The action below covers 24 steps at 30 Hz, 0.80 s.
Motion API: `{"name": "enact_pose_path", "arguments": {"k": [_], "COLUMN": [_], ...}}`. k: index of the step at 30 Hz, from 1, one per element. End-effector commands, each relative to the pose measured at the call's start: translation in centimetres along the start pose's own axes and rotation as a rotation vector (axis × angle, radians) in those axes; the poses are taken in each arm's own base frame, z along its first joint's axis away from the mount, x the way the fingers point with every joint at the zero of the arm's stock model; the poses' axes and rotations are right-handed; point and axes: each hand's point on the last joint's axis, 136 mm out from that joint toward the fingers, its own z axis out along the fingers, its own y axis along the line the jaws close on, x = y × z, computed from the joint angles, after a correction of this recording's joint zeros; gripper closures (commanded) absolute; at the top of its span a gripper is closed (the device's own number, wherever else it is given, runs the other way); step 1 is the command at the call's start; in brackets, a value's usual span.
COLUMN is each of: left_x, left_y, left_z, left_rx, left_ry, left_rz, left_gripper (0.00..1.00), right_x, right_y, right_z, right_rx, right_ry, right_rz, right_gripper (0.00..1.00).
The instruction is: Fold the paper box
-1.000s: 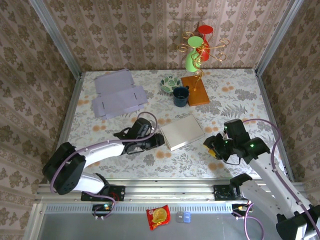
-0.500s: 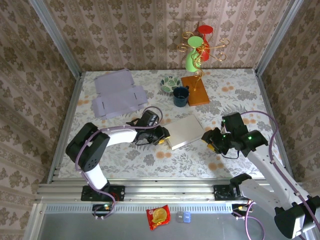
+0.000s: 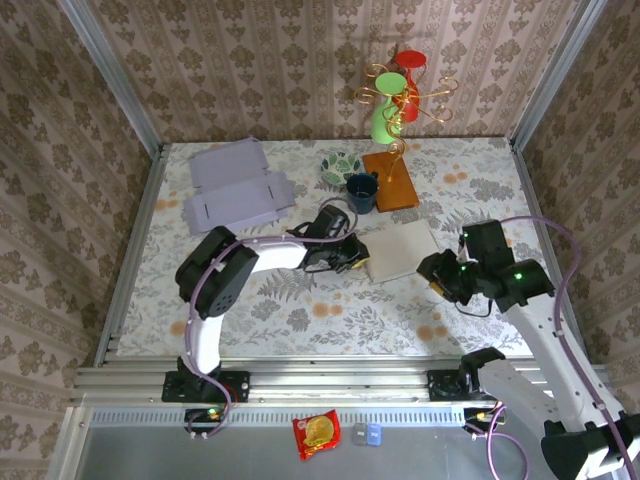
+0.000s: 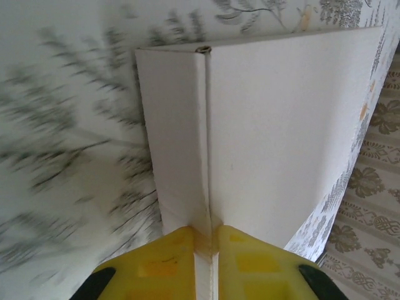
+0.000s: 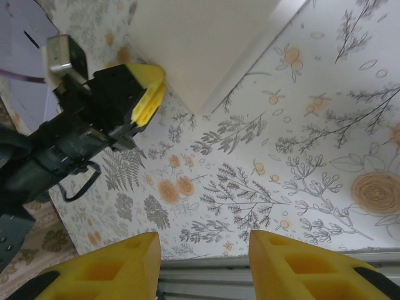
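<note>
The paper box (image 3: 401, 250) is a flat white closed carton lying on the floral table, right of centre. My left gripper (image 3: 357, 258) is at its left edge. In the left wrist view the yellow fingers (image 4: 172, 253) are shut on a thin folded edge of the paper box (image 4: 275, 112), with the left gripper (image 4: 206, 236) pinching at the seam. My right gripper (image 3: 438, 272) hangs just off the box's right corner, open and holding nothing. Its wrist view looks down on the right gripper (image 5: 203, 253), the box corner (image 5: 206, 44) and the left gripper (image 5: 149, 87).
Two flat lilac cardboard blanks (image 3: 235, 190) lie at the back left. A dark blue cup (image 3: 361, 192), a patterned bowl (image 3: 341, 165), an orange block (image 3: 390, 180) and a wire stand with green and red cups (image 3: 400, 95) crowd the back centre. Walls enclose the table.
The left arm has stretched to the right, and the box has slid right and turned with it. The left jaws have closed onto the box edge. The right gripper backed off slightly right.
</note>
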Motion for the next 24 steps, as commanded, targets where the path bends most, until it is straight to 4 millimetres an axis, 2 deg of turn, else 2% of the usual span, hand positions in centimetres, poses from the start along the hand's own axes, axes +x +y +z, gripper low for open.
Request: {"name": "enact_pose_path", "arguments": {"k": [1,8,12,14,18,20,24], "left_x": [0.2,-1.0,-1.4,-1.6,-1.9,-2.5,-4.6], "left_y": [-1.8,-3.9,-4.9,-5.5,-5.8,-5.9,-5.9], "left_z": [2.0,5.4,6.3,6.2,4.1,2.1,-4.4], "left_rx": [0.027,0.046,0.062,0.07,0.033,0.004,-0.131], "left_ry": [0.028,0.028,0.03,0.022,-0.01,-0.035,-0.185], "left_rz": [0.02,0.056,0.07,0.077,0.083,0.076,0.17], "left_gripper": [0.86,0.86,0.85,0.84,0.81,0.8,0.8], "right_x": [-0.4,-0.5,-0.5,-0.6,-1.1,-1.5,-2.7], "right_y": [-0.8,-0.7,-0.7,-0.5,0.2,0.5,0.7], "right_z": [-2.1,-3.0,-3.2,-3.3,-3.6,-3.7,-4.2], "right_rx": [0.06,0.062,0.058,0.054,0.033,0.021,0.02], "right_ry": [-0.047,-0.054,-0.053,-0.059,-0.077,-0.094,-0.173], "right_rz": [-0.047,-0.065,-0.07,-0.073,-0.084,-0.083,-0.064], "right_gripper": [0.57,0.56,0.55,0.55,0.52,0.5,0.46]}}
